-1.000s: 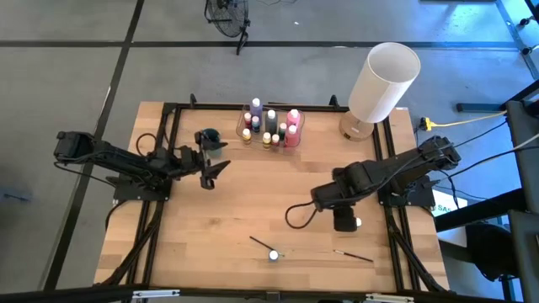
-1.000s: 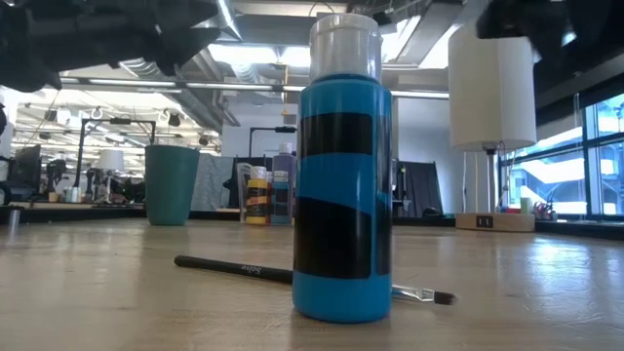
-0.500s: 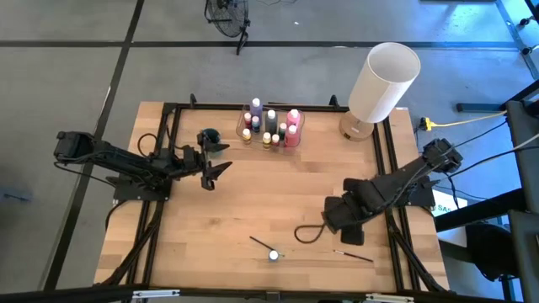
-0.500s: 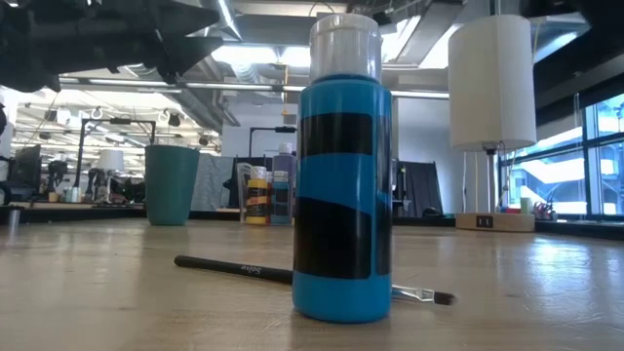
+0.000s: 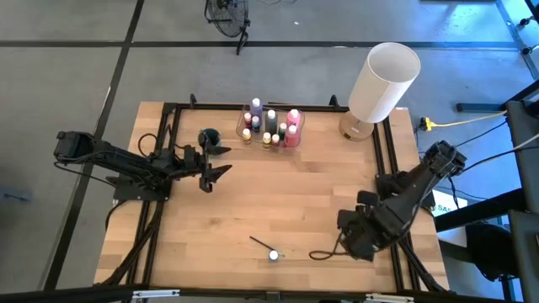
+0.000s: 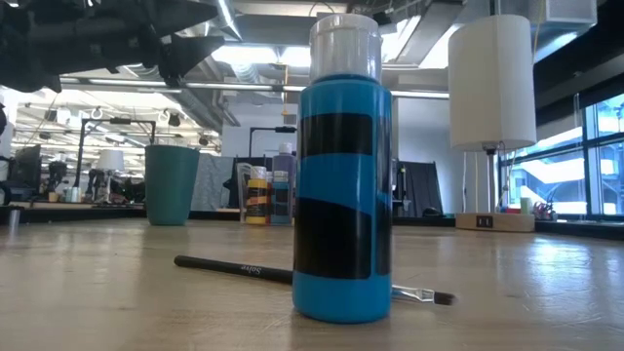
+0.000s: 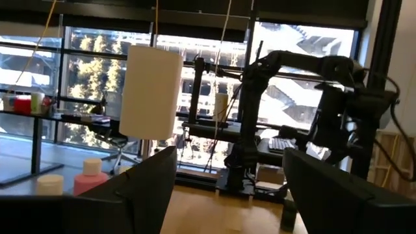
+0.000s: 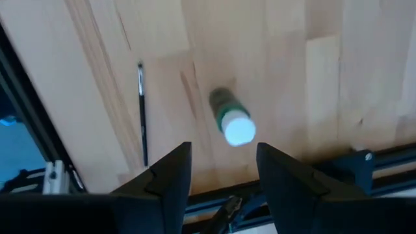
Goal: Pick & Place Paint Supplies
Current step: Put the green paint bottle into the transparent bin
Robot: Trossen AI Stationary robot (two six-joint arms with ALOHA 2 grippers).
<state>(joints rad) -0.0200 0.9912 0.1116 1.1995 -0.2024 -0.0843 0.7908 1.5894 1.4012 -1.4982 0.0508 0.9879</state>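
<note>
The tall white cylinder (image 5: 383, 82) stands at the far right corner of the pale wooden table (image 5: 278, 189). Just left of it, along the far edge, a cluster of small pale-capped paint bottles (image 5: 271, 126) in pink, lilac and dark tones stands upright. A blue paint bottle with black bands and a clear cap (image 6: 343, 171) stands alone near the front edge, touching a thin dark-handled paintbrush (image 6: 244, 269). Bare wood lies open between the cluster and this bottle. The left gripper (image 5: 218, 160) hovers left of the cluster, fingers spread, empty. The right gripper (image 8: 218, 170), below the cylinder's corner near the front right, is spread above a small white-capped green bottle.
</note>
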